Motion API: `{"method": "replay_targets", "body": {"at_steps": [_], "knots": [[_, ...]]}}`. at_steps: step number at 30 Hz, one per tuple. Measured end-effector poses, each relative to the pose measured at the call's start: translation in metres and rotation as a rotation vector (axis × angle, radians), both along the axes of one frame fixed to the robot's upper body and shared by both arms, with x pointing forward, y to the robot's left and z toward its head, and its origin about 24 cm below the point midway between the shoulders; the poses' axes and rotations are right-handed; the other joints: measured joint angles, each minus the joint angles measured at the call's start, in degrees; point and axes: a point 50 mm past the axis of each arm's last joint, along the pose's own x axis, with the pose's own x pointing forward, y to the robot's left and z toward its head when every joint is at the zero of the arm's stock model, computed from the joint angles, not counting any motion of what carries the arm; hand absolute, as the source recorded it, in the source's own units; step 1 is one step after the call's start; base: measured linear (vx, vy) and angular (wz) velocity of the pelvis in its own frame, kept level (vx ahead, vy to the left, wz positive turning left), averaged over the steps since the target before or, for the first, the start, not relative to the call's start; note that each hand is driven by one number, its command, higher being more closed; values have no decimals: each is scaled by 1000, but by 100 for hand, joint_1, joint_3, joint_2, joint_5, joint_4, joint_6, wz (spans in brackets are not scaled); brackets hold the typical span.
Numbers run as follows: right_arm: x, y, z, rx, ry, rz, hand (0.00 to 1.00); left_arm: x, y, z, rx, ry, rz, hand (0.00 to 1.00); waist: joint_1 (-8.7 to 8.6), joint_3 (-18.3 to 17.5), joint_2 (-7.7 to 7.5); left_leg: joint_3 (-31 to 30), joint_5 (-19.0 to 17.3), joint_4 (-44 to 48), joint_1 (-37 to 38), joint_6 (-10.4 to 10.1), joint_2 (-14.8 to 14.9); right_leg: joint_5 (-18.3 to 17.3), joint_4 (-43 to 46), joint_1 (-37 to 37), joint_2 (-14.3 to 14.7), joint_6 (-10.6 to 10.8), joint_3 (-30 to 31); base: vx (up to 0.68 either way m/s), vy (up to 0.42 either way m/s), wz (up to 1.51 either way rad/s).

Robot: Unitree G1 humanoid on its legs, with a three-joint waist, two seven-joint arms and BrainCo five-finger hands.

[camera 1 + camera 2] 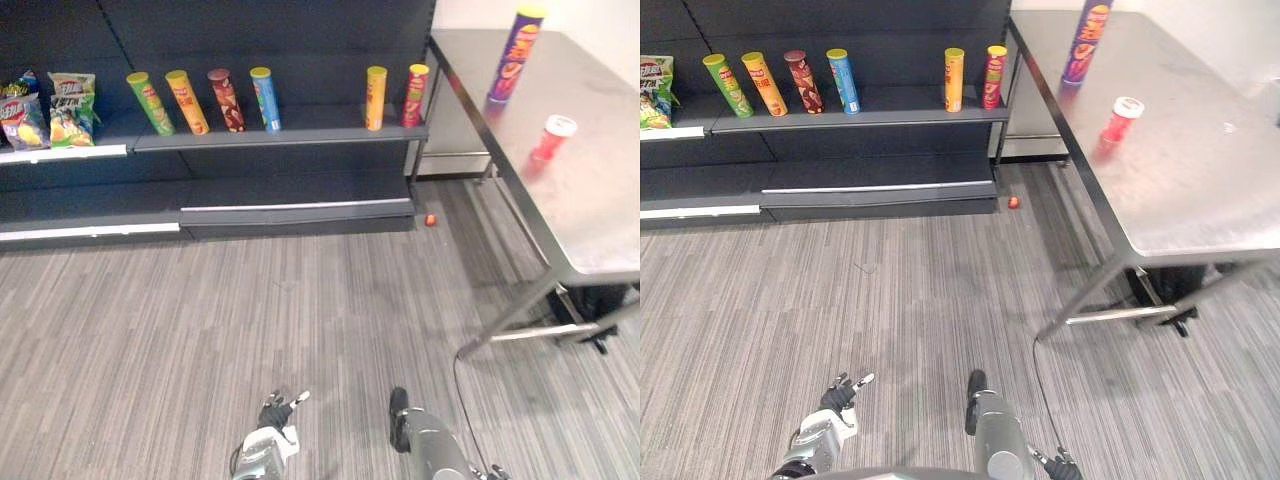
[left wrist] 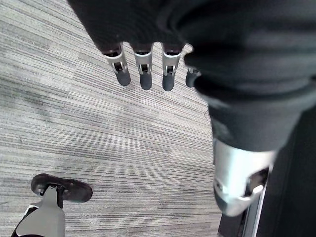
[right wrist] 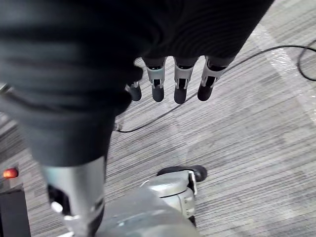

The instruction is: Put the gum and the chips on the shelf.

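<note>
Both left hand (image 2: 144, 74) & right hand (image 3: 179, 88) open, empty; tall chips can (image 1: 515, 55) near gum (image 1: 551, 140) on table (image 1: 600, 220) cd be toppled by hasty reach

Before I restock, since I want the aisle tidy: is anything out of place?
Yes: a small red object lies loose on the carpet, by the lower right corner of the shelf. I cannot tell what it is.
</note>
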Motion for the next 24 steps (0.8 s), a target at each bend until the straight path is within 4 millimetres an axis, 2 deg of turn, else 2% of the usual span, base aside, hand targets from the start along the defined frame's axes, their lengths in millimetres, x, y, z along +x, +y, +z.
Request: {"method": "replay_targets", "body": {"at_steps": [1, 2, 3, 4, 5, 6, 7, 8, 9, 10, 11, 12, 13, 14, 15, 16, 17, 18, 19, 22, 23, 24], "knots": [[4, 0, 1, -1, -9, 1, 0, -3, 1, -1, 4, 12, -5, 0, -5, 4, 6, -81, 285, 367, -162, 12, 20, -93, -47, 106, 48, -14, -33, 863, -313, 4], [7, 0, 1, 0, -20, 3, 0, -11, 1, -5, 4, 40, -7, 0, -31, 15, 17, -341, 1083, 1365, -646, -246, 25, -227, -313, 449, 145, -67, -88, 850, -255, 4], [10, 0, 2, -1, -27, 5, 0, -20, 0, -8, -3, 68, -5, 0, 1, 36, 23, -615, 1925, 2517, -1196, -820, -18, -291, -665, 916, 270, -131, -81, 681, -179, 2], [12, 0, 2, -1, -30, 11, 0, -25, 0, -10, -4, 83, -5, 0, 11, 55, 10, -657, 1993, 3095, -1414, -963, -6, -308, -819, 1178, 321, -157, -72, 632, -162, -9], [17, 2, 3, 1, -43, 21, 0, -34, 4, -12, -5, 100, 11, 0, 36, 121, -25, -566, 1857, 4035, -1823, -1035, 23, -323, -1078, 1725, 414, -181, -39, 454, -121, -14], [21, 4, 3, 8, -53, 30, 0, -36, 10, -12, 6, 96, 20, 0, 104, 172, -86, -379, 1636, 4478, -2079, -927, 54, -360, -1249, 2139, 446, -239, 52, 515, -125, -28], [25, 7, 4, 17, -69, 39, 0, -41, 17, -12, 17, 101, 34, 0, 207, 224, -213, -86, 1274, 4830, -2455, -626, 102, -407, -1490, 2593, 459, -274, 182, 458, -78, -32], [30, 8, 5, 19, -80, 51, 0, -45, 19, -13, 16, 104, 40, 0, 230, 224, -213, 25, 1076, 4890, -2655, -488, 102, -427, -1605, 2777, 449, -280, 258, 503, -43, -41], [40, 10, 7, 19, -108, 65, 0, -46, 23, -11, 14, 85, 79, 0, 310, 229, -197, 155, 672, 4877, -3157, -233, 82, -568, -1771, 3044, 422, -232, 393, 471, 27, -41], [51, 16, 9, 29, -133, 94, 0, -44, 25, -10, 10, 69, 93, 0, 367, 271, -91, 226, 360, 4471, -3684, -71, 96, -762, -1824, 3274, 395, -59, 508, 376, 80, -40], [53, 21, 9, 37, -138, 110, 0, -45, 26, -10, 9, 69, 103, 0, 398, 275, -79, 254, 294, 4144, -3824, -1, 75, -855, -1799, 3343, 351, -10, 548, 365, 150, -33], [55, 25, 9, 44, -147, 131, 0, -48, 28, -11, 12, 76, 110, 0, 456, 273, -98, 270, 266, 3425, -3921, 26, 2, -1022, -1763, 3409, 247, 38, 612, 367, 217, -33], [57, 28, 10, 46, -151, 166, 0, -61, 32, -13, 22, 106, 120, 0, 479, 250, -151, 219, 321, 2136, -3931, 54, -113, -1281, -1656, 3503, 82, 136, 730, 380, 239, -38], [58, 30, 10, 47, -153, 179, 0, -70, 33, -15, 24, 131, 120, 0, 481, 245, -165, 142, 412, 1462, -3885, 67, -140, -1382, -1615, 3543, 11, 203, 792, 418, 292, -55], [59, 33, 10, 47, -158, 205, 0, -90, 33, -19, 17, 183, 141, 0, 473, 222, -177, -31, 661, 324, -3874, 28, -102, -1575, -1578, 3604, -99, 346, 953, 468, 349, -61], [57, 37, 10, 48, -156, 230, 0, -111, 32, -22, 5, 241, 172, 0, 497, 200, -259, 4, 1126, 45, -3920, -90, -34, -1777, -1571, 3696, -248, 437, 1110, 496, 379, -62], [56, 40, 9, 57, -152, 243, 0, -120, 32, -23, 2, 264, 185, 0, 530, 151, -324, 192, 1395, 145, -3927, -145, -49, -1879, -1584, 3737, -347, 417, 1204, 540, 393, -56], [49, 47, 7, 75, -136, 248, 0, -137, 36, -23, 9, 307, 205, 0, 569, -11, -504, 448, 1445, 526, -4077, -121, -149, -1928, -1545, 3734, -529, 325, 1416, 583, 345, -44], [50, 53, 7, 91, -143, 254, 0, -140, 40, -23, 15, 317, 216, 0, 617, -89, -619, 581, 1163, 799, -4195, 1, -197, -1802, -1431, 3631, -618, 254, 1664, 676, 398, -47], [49, 68, 5, 140, -149, 258, 0, -138, 49, -22, 51, 325, 177, 0, 675, -311, -848, 1015, 794, 857, -3926, 335, -383, -1109, -659, 3227, -835, 438, 2353, 497, 301, -34], [48, 68, 4, 144, -143, 257, 0, -137, 50, -22, 55, 326, 169, 0, 680, -323, -854, 1156, 731, 748, -3686, 425, -439, -867, -287, 3091, -861, 442, 2520, 495, 292, -48], [48, 65, 5, 138, -150, 234, 0, -131, 50, -21, 60, 317, 151, 0, 675, -320, -812, 1348, 709, 547, -3360, 464, -466, -395, 400, 2806, -850, 529, 2682, 424, 253, -52]]}}
